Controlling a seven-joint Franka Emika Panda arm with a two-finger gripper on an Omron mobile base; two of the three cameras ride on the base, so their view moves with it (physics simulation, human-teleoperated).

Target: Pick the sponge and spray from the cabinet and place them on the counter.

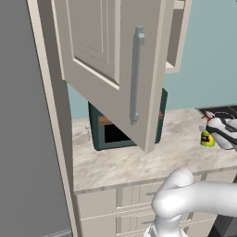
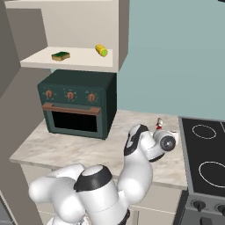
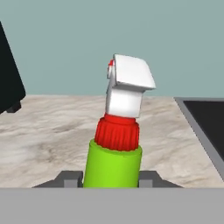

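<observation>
The spray, nearest the hand camera, stands upright between the two dark fingertips of the gripper, which pinches its yellow-green body from both sides. A ribbed red collar sits above that body, topped by a white trigger head with a red tip.

The cabinet hangs on the wall at the left, its raised-panel door swung open toward the viewer, the long grey bar handle running down its face. In the right base view its open shelf carries the sponge, green with a yellow edge, lying flat near the front, and a small yellow object farther right.

The dark green oven sits below the shelf, against the pale blue wall.

The counter, beige-and-cream marbled stone, stretches from the oven to the black cooktop at the right. The spray is held low over the counter's right part, near the cooktop's edge; whether its base touches the stone cannot be told.
</observation>
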